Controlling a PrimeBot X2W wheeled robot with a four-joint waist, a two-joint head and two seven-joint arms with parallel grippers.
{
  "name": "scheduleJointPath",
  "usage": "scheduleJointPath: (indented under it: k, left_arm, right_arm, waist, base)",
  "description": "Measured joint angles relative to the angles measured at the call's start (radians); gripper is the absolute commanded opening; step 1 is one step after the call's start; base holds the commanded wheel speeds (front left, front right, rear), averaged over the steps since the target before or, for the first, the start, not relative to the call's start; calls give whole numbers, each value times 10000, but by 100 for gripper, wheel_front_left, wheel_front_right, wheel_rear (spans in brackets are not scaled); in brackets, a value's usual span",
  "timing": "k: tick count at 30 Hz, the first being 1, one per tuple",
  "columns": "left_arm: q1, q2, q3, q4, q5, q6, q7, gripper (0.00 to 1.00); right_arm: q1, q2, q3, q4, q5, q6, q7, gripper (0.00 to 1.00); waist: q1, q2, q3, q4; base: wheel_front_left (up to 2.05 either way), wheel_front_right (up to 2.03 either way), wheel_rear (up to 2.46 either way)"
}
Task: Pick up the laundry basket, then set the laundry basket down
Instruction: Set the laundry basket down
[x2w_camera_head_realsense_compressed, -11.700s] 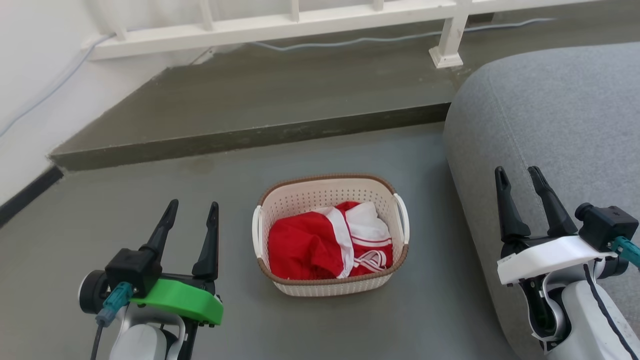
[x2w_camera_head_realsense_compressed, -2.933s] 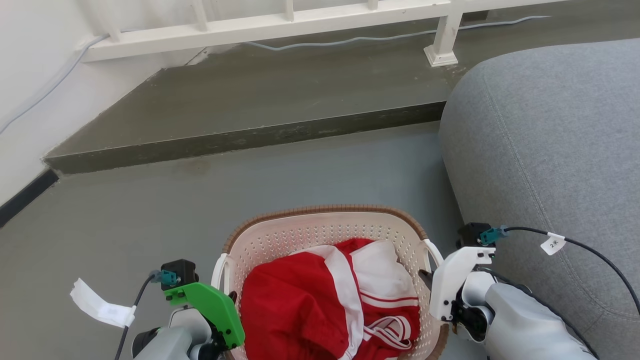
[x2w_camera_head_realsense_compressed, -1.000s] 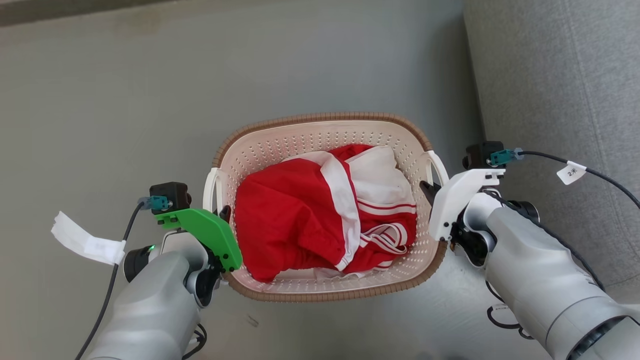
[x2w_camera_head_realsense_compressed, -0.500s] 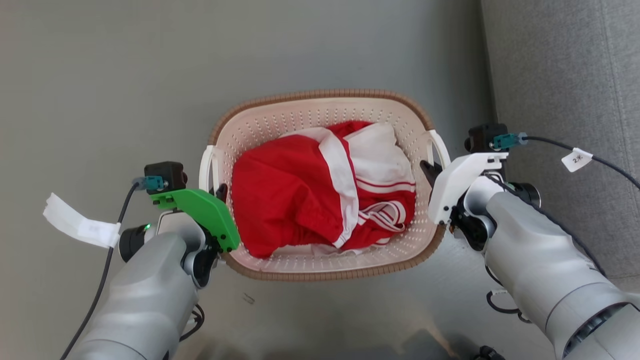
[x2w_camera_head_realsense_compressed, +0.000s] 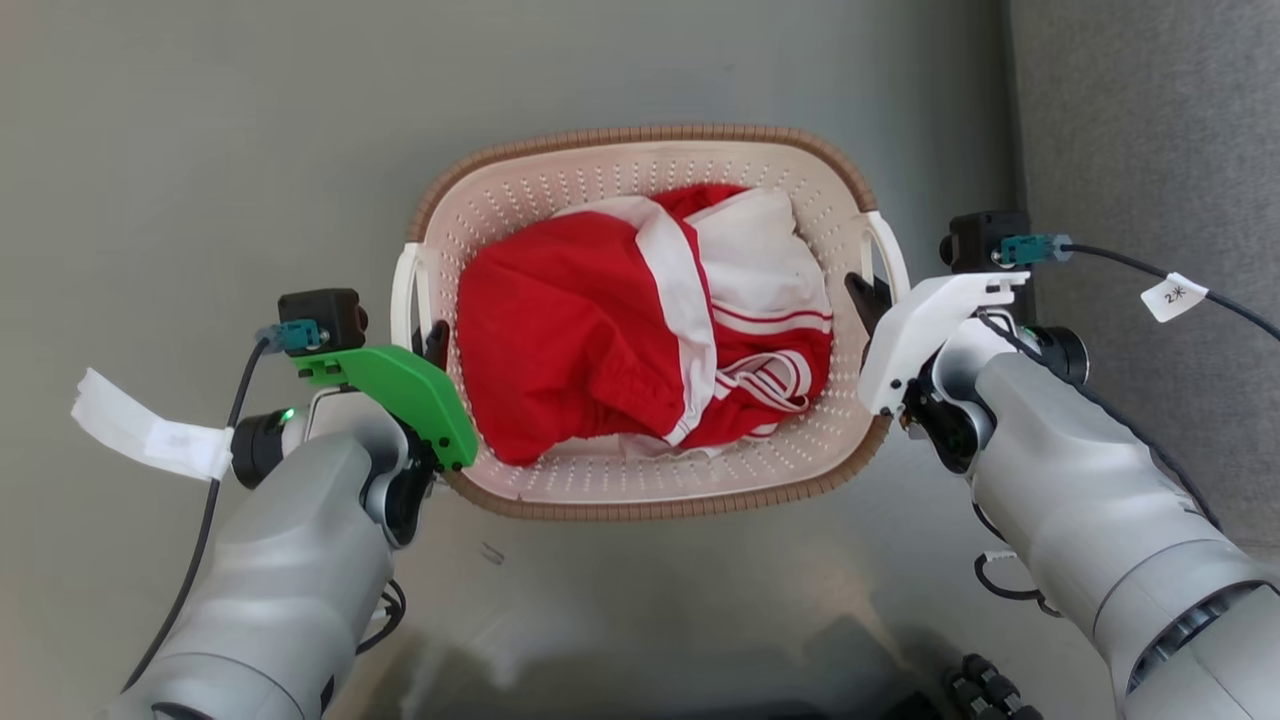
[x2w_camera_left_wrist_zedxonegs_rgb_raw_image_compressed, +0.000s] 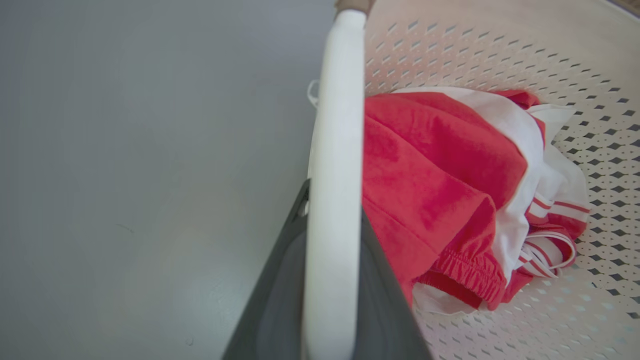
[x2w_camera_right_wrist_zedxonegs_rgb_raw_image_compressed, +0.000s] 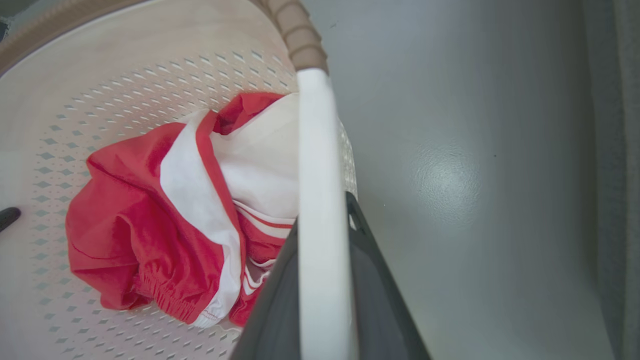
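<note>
Head: laundry basket (x2w_camera_head_realsense_compressed: 640, 133), red-and-white garment (x2w_camera_head_realsense_compressed: 600, 340) inside, is held between left gripper (x2w_camera_head_realsense_compressed: 425, 342) and right gripper (x2w_camera_head_realsense_compressed: 872, 298), over grey floor (x2w_camera_head_realsense_compressed: 200, 150) | Left wrist: left handle (x2w_camera_left_wrist_zedxonegs_rgb_raw_image_compressed: 334, 150) is clamped between dark fingers (x2w_camera_left_wrist_zedxonegs_rgb_raw_image_compressed: 272, 300) | Right wrist: right handle (x2w_camera_right_wrist_zedxonegs_rgb_raw_image_compressed: 320, 200) is likewise clamped between dark fingers (x2w_camera_right_wrist_zedxonegs_rgb_raw_image_compressed: 380, 310).

I am working in bright, even light. A dim shadow is lying across the floor (x2w_camera_head_realsense_compressed: 200, 150) beneath me, soft glare is shining off it in my right wrist view, and my fingers (x2w_camera_left_wrist_zedxonegs_rgb_raw_image_compressed: 280, 300) are showing blurred up close.
</note>
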Motion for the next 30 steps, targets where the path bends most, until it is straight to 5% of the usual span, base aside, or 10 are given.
scheduleJointPath:
  k: [30]
  left_arm:
    - [-756, 50, -188, -142, 293, 35, -738, 0]
  right_arm:
    - [-730, -73, 153, 81, -263, 82, -1172, 0]
  waist:
    - [0, 0, 1503, 86]
  base:
    - [0, 0, 0]
